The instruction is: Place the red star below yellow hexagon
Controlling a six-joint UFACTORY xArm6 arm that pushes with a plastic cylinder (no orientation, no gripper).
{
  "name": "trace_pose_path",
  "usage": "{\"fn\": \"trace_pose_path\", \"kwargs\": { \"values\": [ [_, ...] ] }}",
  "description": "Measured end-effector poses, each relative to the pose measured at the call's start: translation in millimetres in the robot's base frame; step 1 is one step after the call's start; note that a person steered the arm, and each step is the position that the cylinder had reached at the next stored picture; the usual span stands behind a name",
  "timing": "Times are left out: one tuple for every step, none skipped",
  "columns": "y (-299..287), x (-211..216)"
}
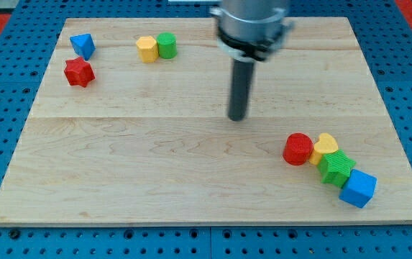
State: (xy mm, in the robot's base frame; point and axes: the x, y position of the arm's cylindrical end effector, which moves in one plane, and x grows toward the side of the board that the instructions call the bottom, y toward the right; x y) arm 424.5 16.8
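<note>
The red star (79, 72) lies near the board's left edge in the upper part of the view. The yellow hexagon (147, 49) sits to its upper right, touching a green cylinder (167, 45) on its right. My tip (237, 117) is at the end of the dark rod near the board's middle, far to the right of and below both the star and the hexagon. It touches no block.
A blue triangular block (83, 45) lies just above the red star. At the lower right sits a cluster: red cylinder (298, 150), yellow heart (324, 147), green star-like block (336, 167), blue cube (358, 188). The wooden board (191, 180) rests on a blue pegboard.
</note>
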Motion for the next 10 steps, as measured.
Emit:
{"fn": "trace_pose_path", "kwargs": {
  "values": [
    [-96.7, -1.0],
    [-196.6, 7.6],
    [-317.1, -10.4],
    [-321.7, -33.8],
    [-303.2, -37.2],
    [-290.5, -50.4],
    [-282.8, -67.6],
    [-258.5, -68.1],
    [-244.7, -84.3],
    [-238.2, -92.3]
  ]
}}
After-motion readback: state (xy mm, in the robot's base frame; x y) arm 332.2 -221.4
